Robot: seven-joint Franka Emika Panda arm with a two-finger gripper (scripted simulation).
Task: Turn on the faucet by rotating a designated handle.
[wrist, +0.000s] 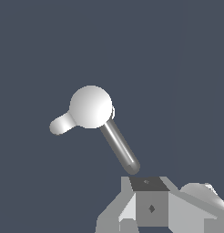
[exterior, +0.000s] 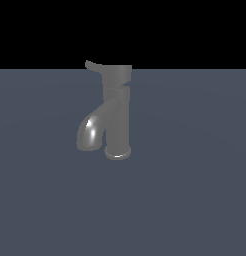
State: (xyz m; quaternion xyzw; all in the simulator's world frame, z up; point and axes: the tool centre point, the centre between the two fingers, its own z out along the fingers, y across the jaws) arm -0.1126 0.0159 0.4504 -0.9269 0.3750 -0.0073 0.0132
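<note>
Faucet (exterior: 117, 117) upright, handle (exterior: 95, 65) sideways from cap — end effector (wrist: 150, 214) above, jaw state unclear.

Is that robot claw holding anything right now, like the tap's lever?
Nothing is held. In the wrist view the gripper sits apart from the dark grey metallic upright faucet, and its thin flat grey lever handle stands untouched.

Dim, flat render here, sharp throughout, no blur or edge warping. A bright glare streak sits on the dark grey metallic faucet's (exterior: 116, 112) curved spout; from the wrist view its round cap washes out near-white. Shadows barely register.
</note>
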